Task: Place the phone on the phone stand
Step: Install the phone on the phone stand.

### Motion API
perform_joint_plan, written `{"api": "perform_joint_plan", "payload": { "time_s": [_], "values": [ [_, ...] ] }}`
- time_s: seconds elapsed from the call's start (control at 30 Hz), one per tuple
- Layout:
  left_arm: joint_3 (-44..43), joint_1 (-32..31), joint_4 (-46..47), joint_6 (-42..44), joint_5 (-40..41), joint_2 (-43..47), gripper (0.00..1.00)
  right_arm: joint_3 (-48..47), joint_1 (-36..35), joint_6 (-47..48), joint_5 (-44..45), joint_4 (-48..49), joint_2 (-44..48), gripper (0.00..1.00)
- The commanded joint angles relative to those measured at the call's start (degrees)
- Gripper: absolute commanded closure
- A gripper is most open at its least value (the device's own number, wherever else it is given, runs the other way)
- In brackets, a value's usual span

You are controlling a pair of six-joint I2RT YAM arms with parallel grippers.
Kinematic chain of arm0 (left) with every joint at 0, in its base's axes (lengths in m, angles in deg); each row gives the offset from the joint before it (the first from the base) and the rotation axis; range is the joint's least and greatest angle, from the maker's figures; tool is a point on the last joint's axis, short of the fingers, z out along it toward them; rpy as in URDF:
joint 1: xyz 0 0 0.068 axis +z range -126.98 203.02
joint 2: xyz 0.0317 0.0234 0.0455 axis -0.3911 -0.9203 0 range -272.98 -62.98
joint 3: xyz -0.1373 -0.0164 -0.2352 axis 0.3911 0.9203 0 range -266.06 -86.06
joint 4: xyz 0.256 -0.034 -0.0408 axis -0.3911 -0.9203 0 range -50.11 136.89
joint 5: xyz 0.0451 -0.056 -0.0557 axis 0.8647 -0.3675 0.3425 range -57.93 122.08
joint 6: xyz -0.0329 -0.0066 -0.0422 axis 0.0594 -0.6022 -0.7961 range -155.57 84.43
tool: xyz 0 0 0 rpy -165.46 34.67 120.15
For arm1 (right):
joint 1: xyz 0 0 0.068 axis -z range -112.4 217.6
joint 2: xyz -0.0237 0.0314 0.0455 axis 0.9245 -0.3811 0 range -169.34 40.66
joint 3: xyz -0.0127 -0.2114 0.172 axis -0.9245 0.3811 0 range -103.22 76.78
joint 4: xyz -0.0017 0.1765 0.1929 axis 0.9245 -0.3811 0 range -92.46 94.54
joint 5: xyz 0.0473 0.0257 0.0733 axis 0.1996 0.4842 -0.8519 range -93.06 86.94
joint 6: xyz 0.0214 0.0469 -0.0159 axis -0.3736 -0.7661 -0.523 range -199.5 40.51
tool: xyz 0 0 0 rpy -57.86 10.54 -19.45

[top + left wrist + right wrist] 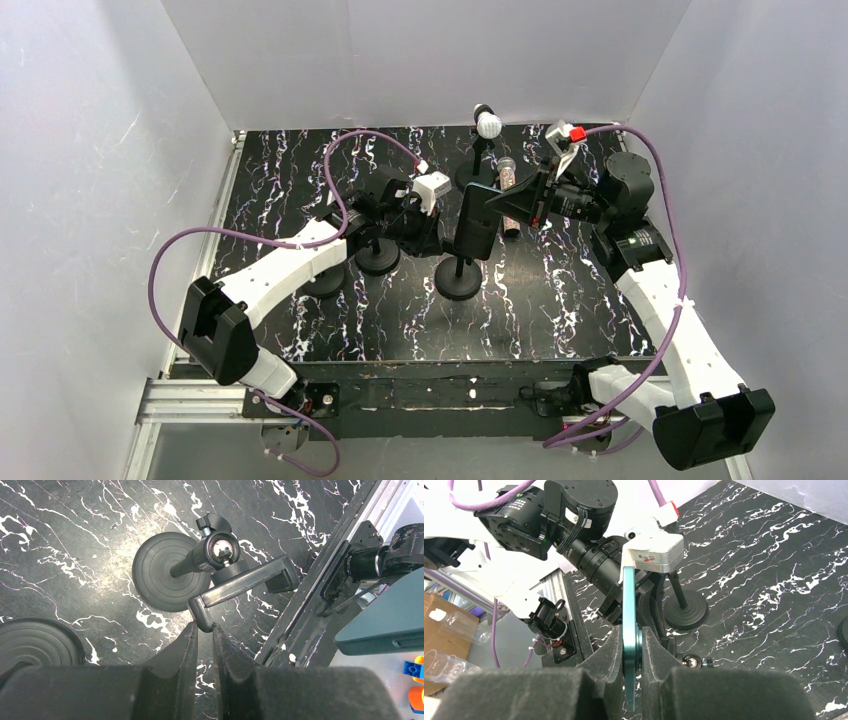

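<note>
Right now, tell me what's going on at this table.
The right gripper is shut on a thin teal phone and holds it on edge above the table. The left gripper pinches one end of the black clamp bracket on the black phone stand with a round base, apparently to steady it. In the left wrist view the phone sits off to one side of the clamp, so it is not on the stand yet.

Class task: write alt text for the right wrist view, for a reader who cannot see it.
The right gripper clamps a teal phone edge-on between its fingers. Beyond it, the left arm leans over a black marbled table near a round stand base.
</note>
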Motion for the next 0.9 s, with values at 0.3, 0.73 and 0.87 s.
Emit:
{"api": "perform_joint_plan", "payload": {
  "time_s": [0.3, 0.73, 0.87],
  "values": [
    [-5.1, 0.2, -1.5, 2.0, -2.8, 0.6, 0.85, -2.2, -1.7, 3.6, -2.4, 5.9, 0.3, 0.99],
    [-6.5, 0.2, -2.9, 1.4, -3.5, -1.0, 0.63, -2.0, -1.8, 4.8, 0.3, 5.6, 2.7, 0.99],
    [-7.0, 0.3, -4.1, 2.2, -1.3, -1.7, 0.62, -2.0, -1.8, 4.5, -0.2, 5.4, 2.4, 0.99]
  ]
}}
